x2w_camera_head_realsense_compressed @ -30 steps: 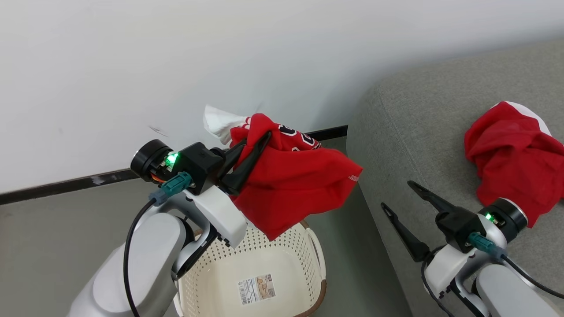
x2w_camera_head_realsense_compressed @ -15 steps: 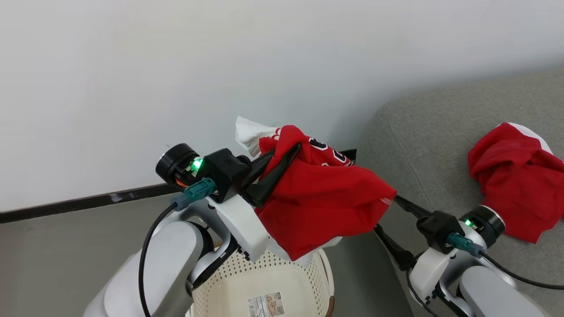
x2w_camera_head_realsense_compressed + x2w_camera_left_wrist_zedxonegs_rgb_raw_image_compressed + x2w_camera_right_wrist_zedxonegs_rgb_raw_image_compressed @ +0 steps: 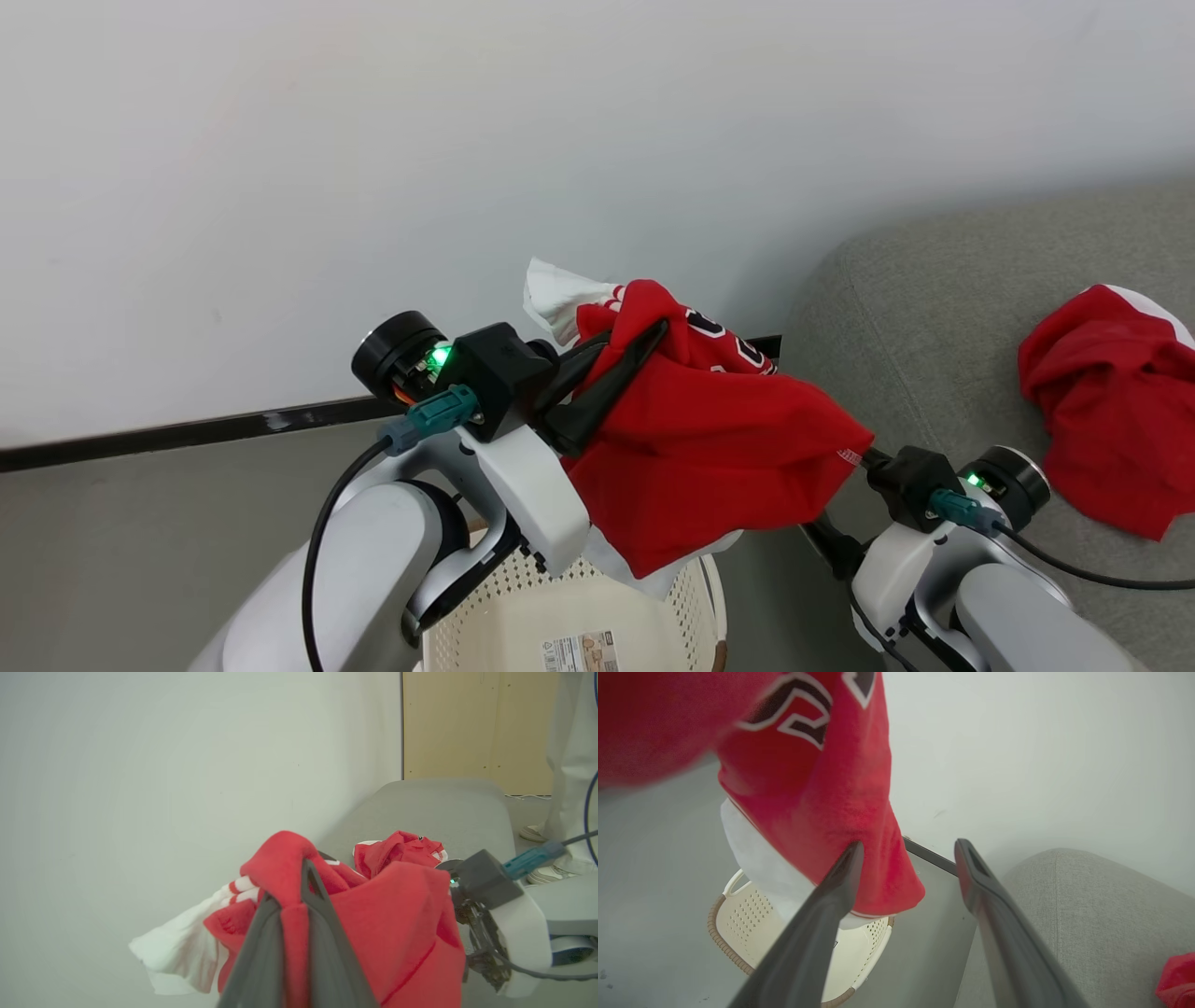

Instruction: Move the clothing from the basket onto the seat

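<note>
Our left claw (image 3: 635,332) clamps the red lettered fabric jersey (image 3: 728,448) high to clear the cream perforated plastic basket (image 3: 499,607); our right claw (image 3: 910,843) stands wide open.

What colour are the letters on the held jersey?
Dark navy with white edges, on the red jersey; clearest in the right wrist view.

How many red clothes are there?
2. One jersey hangs from the left gripper above the basket; the other garment lies crumpled on the sofa. Part of the basket is out of view.
</note>
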You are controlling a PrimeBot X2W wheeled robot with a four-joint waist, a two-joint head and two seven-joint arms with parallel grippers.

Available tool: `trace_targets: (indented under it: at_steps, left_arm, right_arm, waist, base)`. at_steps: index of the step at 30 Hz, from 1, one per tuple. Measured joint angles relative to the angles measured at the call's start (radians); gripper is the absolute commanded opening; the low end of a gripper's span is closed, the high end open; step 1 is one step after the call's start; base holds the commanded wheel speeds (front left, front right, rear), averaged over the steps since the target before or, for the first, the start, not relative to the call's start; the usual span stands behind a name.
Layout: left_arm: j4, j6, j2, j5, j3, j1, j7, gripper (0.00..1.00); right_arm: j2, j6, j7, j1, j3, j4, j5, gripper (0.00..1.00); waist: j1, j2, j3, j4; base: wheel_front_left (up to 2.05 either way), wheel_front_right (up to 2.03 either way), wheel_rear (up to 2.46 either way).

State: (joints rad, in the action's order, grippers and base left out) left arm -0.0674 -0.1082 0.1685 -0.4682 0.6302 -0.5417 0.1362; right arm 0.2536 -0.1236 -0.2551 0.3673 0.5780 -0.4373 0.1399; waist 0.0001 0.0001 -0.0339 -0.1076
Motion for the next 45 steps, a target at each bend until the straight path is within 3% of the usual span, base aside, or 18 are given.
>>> trace_targets:
  at_steps: [11, 21, 22, 23, 25, 26, 28, 29, 30, 33, 45]
  left_arm:
    - [-0.053, 0.0, -0.002, -0.024, 0.014, 0.001, 0.04, 0.0]
    - [-0.088, 0.009, 0.002, -0.026, 0.014, 0.018, 0.063, 0.0]
    - [-0.09, 0.009, 0.003, -0.027, 0.014, 0.021, 0.065, 0.0]
    - [-0.092, 0.014, 0.006, -0.03, 0.013, 0.023, 0.065, 0.0]
    - [-0.098, 0.018, 0.009, -0.033, 0.009, 0.024, 0.066, 0.0]
    - [-0.098, 0.018, 0.009, -0.033, 0.009, 0.024, 0.066, 0.0]
    - [-0.106, 0.022, 0.012, -0.034, 0.007, 0.03, 0.069, 0.0]
    - [-0.108, 0.027, 0.013, -0.034, 0.006, 0.034, 0.071, 0.0]
    - [-0.109, 0.027, 0.013, -0.035, 0.004, 0.041, 0.074, 0.0]
    - [-0.11, 0.033, 0.016, -0.042, 0.0, 0.048, 0.075, 0.0]
    - [-0.1, 0.073, 0.023, -0.068, -0.053, 0.105, 0.068, 0.0]
  right_arm:
    - [-0.036, 0.0, 0.0, 0.025, 0.125, -0.037, 0.065, 1.0]
    - [-0.041, 0.0, 0.0, 0.071, 0.141, -0.09, 0.104, 1.0]
    - [-0.045, 0.0, 0.0, 0.072, 0.141, -0.094, 0.114, 0.72]
    - [-0.052, 0.0, 0.0, 0.072, 0.141, -0.098, 0.121, 0.55]
    - [-0.067, 0.0, 0.0, 0.074, 0.144, -0.105, 0.128, 0.5]
    - [-0.067, 0.0, 0.0, 0.074, 0.144, -0.105, 0.128, 0.58]
    - [-0.077, 0.0, 0.0, 0.085, 0.146, -0.12, 0.135, 0.44]
    - [-0.08, 0.0, 0.0, 0.093, 0.146, -0.124, 0.137, 0.44]
    - [-0.083, 0.0, 0.0, 0.099, 0.146, -0.127, 0.142, 0.37]
    - [-0.09, 0.0, 0.0, 0.112, 0.149, -0.13, 0.15, 0.0]
    - [-0.035, 0.0, 0.0, 0.113, 0.125, -0.114, 0.159, 0.0]
  waist:
    - [0.0, -0.0001, -0.002, 0.02]
    - [-0.0001, 0.0, -0.001, 0.03]
    - [0.0, 0.0, -0.001, 0.031]
    - [0.0, 0.0, -0.001, 0.031]
    - [-0.0001, 0.0, -0.001, 0.031]
    - [-0.0001, 0.0, -0.001, 0.031]
    - [-0.0001, 0.0, 0.0, 0.032]
    - [0.0, 0.0, 0.001, 0.032]
    - [-0.0001, 0.0, 0.001, 0.033]
    - [0.0, 0.0, 0.003, 0.034]
    - [0.0, 0.0, 0.006, 0.021]
  base:
    - [0.0, 0.0, 0.0]
    - [0.0, 0.0, 0.0]
    - [0.0, 0.0, 0.0]
    - [0.0, 0.0, 0.0]
    - [0.0, 0.0, 0.0]
    - [0.0, 0.0, 0.0]
    - [0.0, 0.0, 0.0]
    - [0.0, 0.0, 0.0]
    - [0.0, 0.0, 0.0]
    - [0.0, 0.0, 0.0]
    - [0.0, 0.0, 0.0]
